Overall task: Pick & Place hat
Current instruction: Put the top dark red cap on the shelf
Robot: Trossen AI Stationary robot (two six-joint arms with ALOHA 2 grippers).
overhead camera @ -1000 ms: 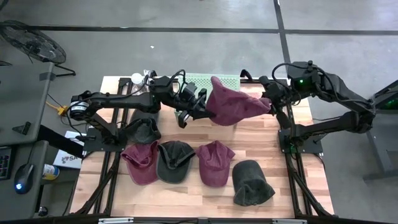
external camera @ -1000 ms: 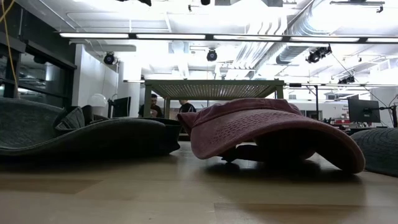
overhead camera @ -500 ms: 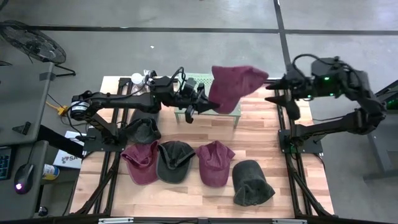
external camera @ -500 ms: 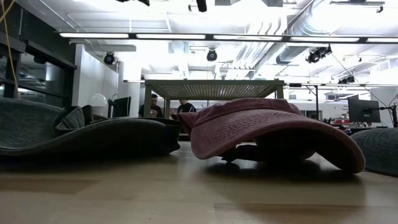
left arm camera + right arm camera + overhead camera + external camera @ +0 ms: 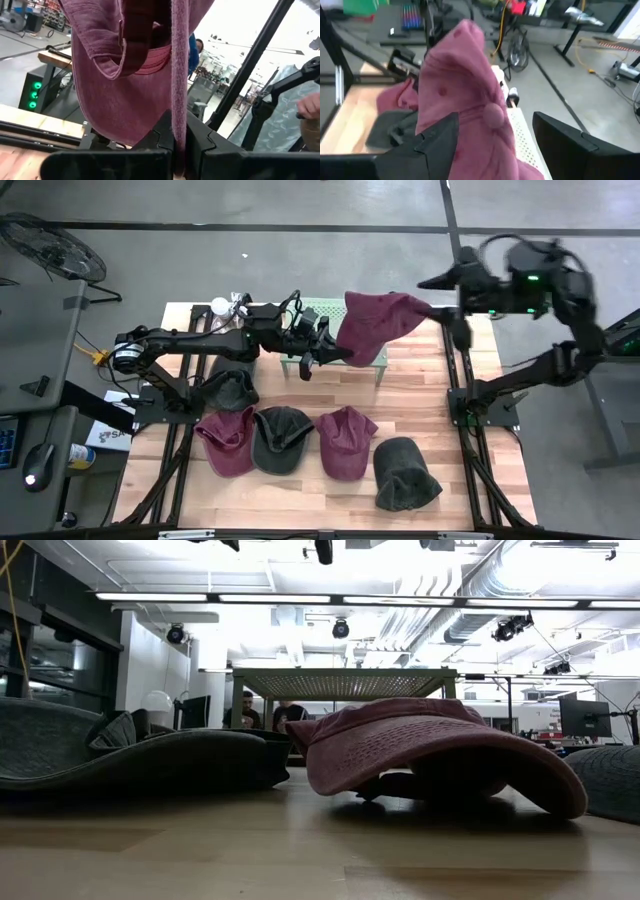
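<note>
From above we see our left gripper (image 5: 327, 352) clamped on the soft maroon cotton cap (image 5: 372, 325) hanging over the table's far edge, our right gripper (image 5: 445, 292) spread wide beside it, while our left wrist view shows its washed fabric (image 5: 131, 75) pinched between the fingers.

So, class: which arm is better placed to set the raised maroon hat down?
Left. The left gripper is shut on the hat over the table. The right gripper stands open beside the hat, at the table's edge, gripping nothing.
</note>
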